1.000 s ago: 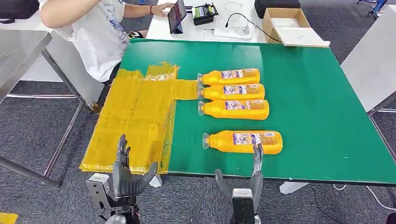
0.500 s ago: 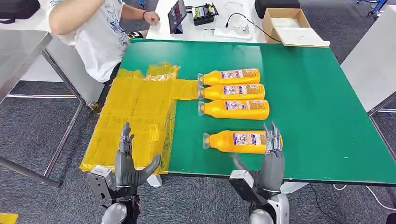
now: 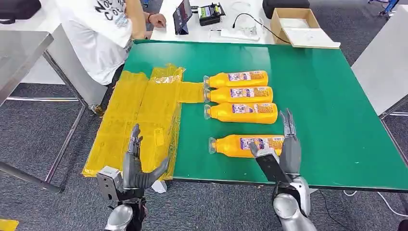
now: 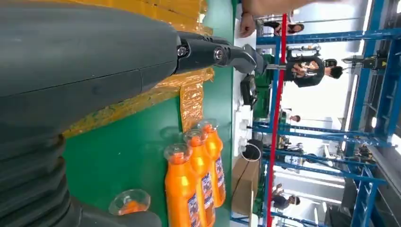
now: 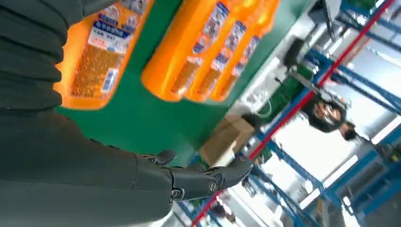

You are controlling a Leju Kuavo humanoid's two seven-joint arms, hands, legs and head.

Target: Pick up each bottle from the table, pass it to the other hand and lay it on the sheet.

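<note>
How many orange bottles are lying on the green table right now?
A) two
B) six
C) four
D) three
C: three orange bottles lie side by side further up the green table, and one more bottle lies alone nearer the robot, beside its open right hand.

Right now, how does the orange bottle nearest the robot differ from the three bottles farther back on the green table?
The nearest bottle lies alone, with bare green table around it; the three far bottles lie side by side in a tight row. The right hand is open at the nearest bottle's base end; no hand is near the far three. Two of the far three's caps reach the yellow sheet; the nearest bottle's cap does not. All four lie flat, caps toward the sheet.
</note>
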